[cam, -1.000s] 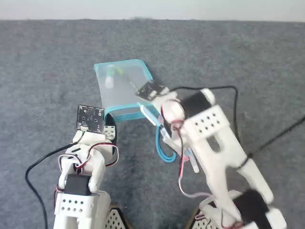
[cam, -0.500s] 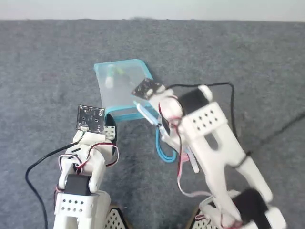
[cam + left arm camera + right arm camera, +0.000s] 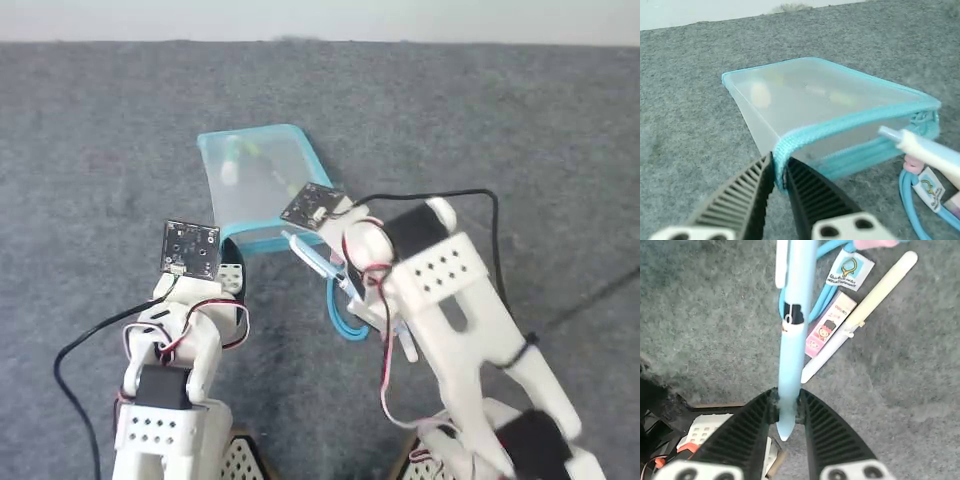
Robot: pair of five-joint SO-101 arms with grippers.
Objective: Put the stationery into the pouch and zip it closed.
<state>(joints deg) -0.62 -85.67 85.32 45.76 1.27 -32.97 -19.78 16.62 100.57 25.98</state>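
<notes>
A translucent pouch (image 3: 255, 185) with cyan trim is on the grey mat with its near edge held up, several items dimly visible inside. My left gripper (image 3: 233, 262) is shut on the pouch's near zipper edge; the left wrist view shows the black jaws (image 3: 779, 172) pinching the cyan trim of the pouch (image 3: 815, 97). My right gripper (image 3: 786, 405) is shut on a light blue pen (image 3: 792, 335). That pen (image 3: 312, 256) hangs tilted just off the pouch's near right corner, tip toward the pouch's open end (image 3: 920, 122).
Beneath the right arm lie a cream pen (image 3: 867, 310), a small pink-and-white eraser (image 3: 830, 327) and a blue cord loop (image 3: 343, 312) with a paper tag (image 3: 850, 267). Grey mat stretches around the pouch; a pale wall borders the far edge.
The right gripper with the blue pen first edged toward the pouch, then drew back slightly toward the near side. The left arm and pouch stayed still.
</notes>
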